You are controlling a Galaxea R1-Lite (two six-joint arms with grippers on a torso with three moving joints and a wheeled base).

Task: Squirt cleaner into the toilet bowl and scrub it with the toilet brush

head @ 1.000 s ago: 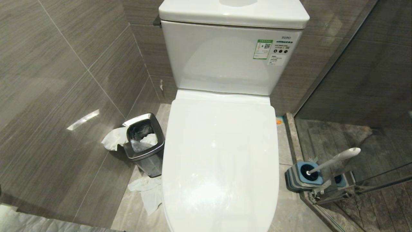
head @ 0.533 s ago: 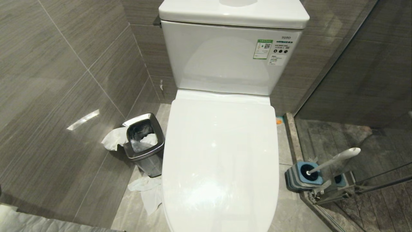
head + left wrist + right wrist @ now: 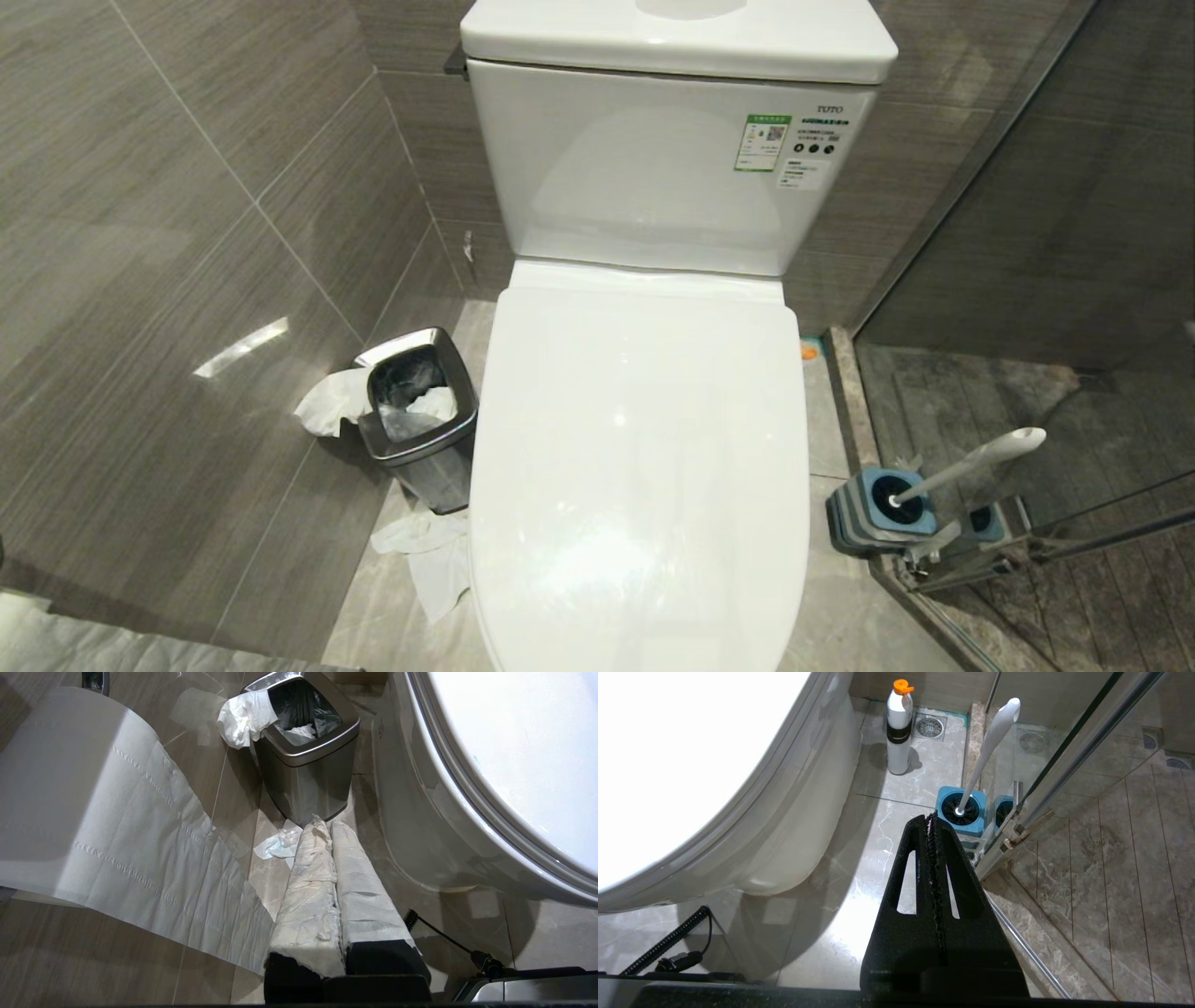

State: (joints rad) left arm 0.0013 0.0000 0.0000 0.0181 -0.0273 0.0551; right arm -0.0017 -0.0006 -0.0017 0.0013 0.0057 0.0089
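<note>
Toilet brush [image 3: 989, 746] is the thing to fetch, and it has not been touched: it stands head-down in its blue-and-grey holder [image 3: 878, 511] on the floor to the right of the toilet, hard against the glass shower partition [image 3: 1069, 756], its handle leaning up and away toward the glass.

Nearest, in the right wrist view, the right hand [image 3: 930, 823] hangs low over the floor tiles with its two black fingers pressed together, holding nothing, pointing at the holder just beyond. The left hand [image 3: 325, 826], its fingers wrapped in white padding and likewise closed on nothing, hangs on the other side near a steel bin [image 3: 306, 742] stuffed with paper; a hanging sheet of toilet paper [image 3: 93, 826] is beside it. Neither arm shows in the head view.

Farther on, a white spray bottle with an orange cap [image 3: 899, 728] stands on the floor beside the pedestal, probably the cleaner's container. The toilet bowl [image 3: 639, 485] is shut under its lid, with the cistern [image 3: 672, 159] behind, so the lid likely needs lifting first.

I judge the brush light and stiff, the smooth plastic handle somewhat slippery. A hold around the upper handle, below the rounded end, looks best, lifting along the lean so the bristles clear the holder without tipping it or knocking the glass.
</note>
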